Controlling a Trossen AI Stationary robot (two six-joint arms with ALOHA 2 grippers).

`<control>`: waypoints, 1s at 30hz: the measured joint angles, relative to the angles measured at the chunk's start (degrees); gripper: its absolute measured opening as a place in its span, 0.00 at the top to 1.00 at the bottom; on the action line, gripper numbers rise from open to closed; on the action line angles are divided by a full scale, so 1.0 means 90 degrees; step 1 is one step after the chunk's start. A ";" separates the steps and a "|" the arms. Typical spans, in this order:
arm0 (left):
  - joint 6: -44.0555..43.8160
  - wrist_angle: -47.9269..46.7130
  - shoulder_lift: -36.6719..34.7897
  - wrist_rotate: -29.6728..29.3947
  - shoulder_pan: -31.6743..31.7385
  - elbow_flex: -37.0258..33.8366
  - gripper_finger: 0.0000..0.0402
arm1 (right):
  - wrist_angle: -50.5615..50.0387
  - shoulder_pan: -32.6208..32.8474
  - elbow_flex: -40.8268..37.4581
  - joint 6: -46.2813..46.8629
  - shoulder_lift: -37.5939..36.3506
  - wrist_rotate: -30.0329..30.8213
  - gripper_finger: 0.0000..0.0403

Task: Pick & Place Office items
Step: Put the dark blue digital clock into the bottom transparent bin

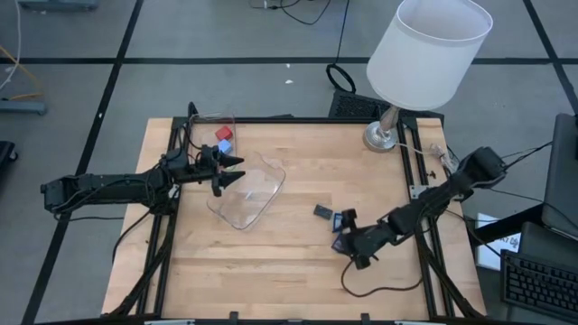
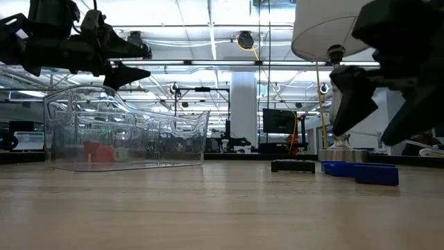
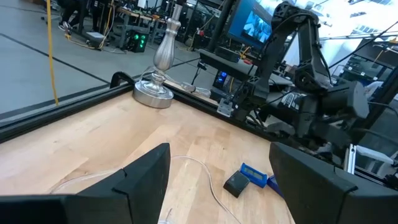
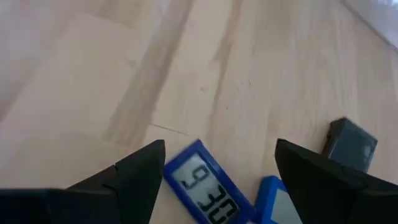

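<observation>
Three flat office items lie on the wooden table right of centre: a dark grey rectangle (image 1: 323, 212) (image 4: 351, 143), a blue one (image 1: 336, 219) (image 4: 273, 200), and a blue one with a digit display (image 1: 340, 242) (image 4: 199, 186). My right gripper (image 1: 350, 238) (image 4: 221, 149) hangs open above the display piece, tilted down, touching nothing. A red cube (image 1: 223, 134) and a blue cube (image 1: 226, 146) sit at the far left. My left gripper (image 1: 237, 171) (image 3: 221, 152) stands open and level over the far left side of a clear plastic container (image 1: 246, 194) (image 2: 125, 135).
A white-shaded lamp (image 1: 424, 50) stands on its metal base (image 1: 381, 135) (image 3: 154, 93) at the far right corner. A second clear container (image 1: 212, 126) sits at the far left by the cubes. Bare wood lies along the near edge (image 1: 271, 271).
</observation>
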 joint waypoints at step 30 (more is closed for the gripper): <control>0.0014 -0.0087 0.0002 -0.0155 -0.0002 0.0000 0.31 | -0.0130 -0.0401 -0.0005 0.1129 0.0669 0.0566 0.27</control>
